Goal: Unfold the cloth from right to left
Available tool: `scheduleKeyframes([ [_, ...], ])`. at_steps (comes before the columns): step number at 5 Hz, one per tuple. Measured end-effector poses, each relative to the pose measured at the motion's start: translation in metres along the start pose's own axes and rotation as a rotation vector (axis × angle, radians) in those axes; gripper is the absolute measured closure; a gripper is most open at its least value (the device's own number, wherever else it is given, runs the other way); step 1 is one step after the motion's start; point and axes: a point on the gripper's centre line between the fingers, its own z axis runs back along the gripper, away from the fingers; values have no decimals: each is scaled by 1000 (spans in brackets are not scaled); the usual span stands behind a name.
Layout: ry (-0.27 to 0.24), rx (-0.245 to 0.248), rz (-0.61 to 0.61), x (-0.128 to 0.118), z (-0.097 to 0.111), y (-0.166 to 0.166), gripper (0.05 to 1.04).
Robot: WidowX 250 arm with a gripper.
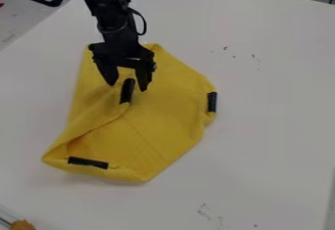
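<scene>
My black gripper (128,85) hangs over the upper part of the yellow cloth (157,121), its two fingers spread open. Between and just below the fingertips lies a black strip (128,91) on a folded corner of the cloth; whether the fingers touch the cloth I cannot tell. A second black strip (212,102) marks the cloth's right edge, and a third strip (87,163) lies near its lower left corner. A fold line runs diagonally from the middle strip down to the lower left, with a raised layer along it.
The white table (275,111) extends around the cloth, with small dark marks at upper right and near the bottom. An orange object (22,225) sits at the bottom left corner. The table's far edge crosses the upper right.
</scene>
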Motion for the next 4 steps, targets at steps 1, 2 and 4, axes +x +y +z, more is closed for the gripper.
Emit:
scheduleKeyframes([
  [1,-6,-19,-5,9,-10,7,83],
  [2,-22,-35,3,9,-11,7,133],
  [4,-4,-24,3,4,-11,11,713],
])
